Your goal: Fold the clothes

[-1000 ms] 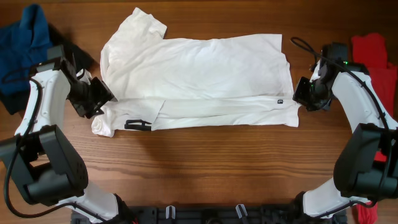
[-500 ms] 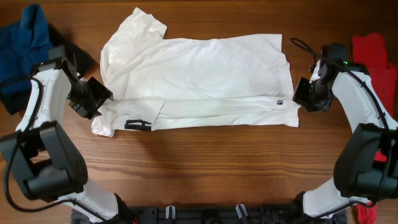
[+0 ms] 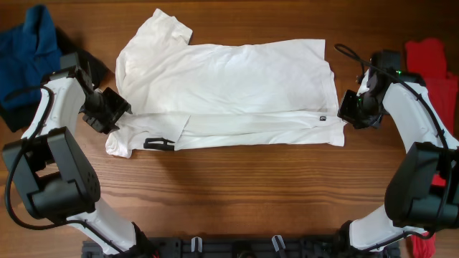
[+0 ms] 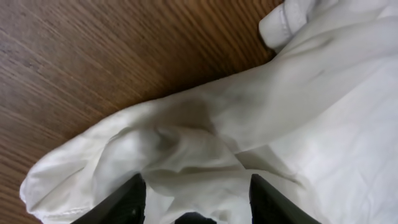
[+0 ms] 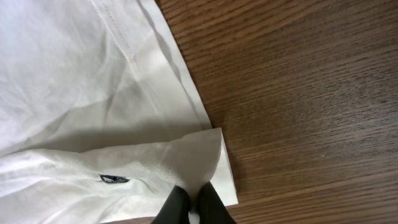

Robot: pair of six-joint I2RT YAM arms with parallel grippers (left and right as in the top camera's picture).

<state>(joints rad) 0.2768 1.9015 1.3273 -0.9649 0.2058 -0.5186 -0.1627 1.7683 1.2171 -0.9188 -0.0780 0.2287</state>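
Observation:
A white T-shirt (image 3: 229,79) lies flat across the wooden table (image 3: 237,186), its near edge folded up in a long strip. A small black print (image 3: 159,143) shows by the near-left sleeve. My left gripper (image 3: 118,113) sits at the shirt's left edge. In the left wrist view its fingers (image 4: 132,200) stand apart over bunched sleeve fabric (image 4: 186,149), and the left gripper (image 4: 198,198) is open, not pinching the cloth. My right gripper (image 3: 346,111) is at the shirt's near-right corner. It (image 5: 196,208) is shut on the folded hem corner (image 5: 214,162), next to a small dark label (image 5: 112,179).
A blue garment (image 3: 29,50) and a dark piece (image 3: 92,63) lie at the far left, behind my left arm. Red garments (image 3: 430,68) lie at the far right edge. A black cable (image 3: 348,54) loops near the right arm. Bare wood spreads along the near side.
My left gripper has shifted slightly away from me along the shirt's left edge, and the left arm has swung with it. The right arm and the shirt have not moved.

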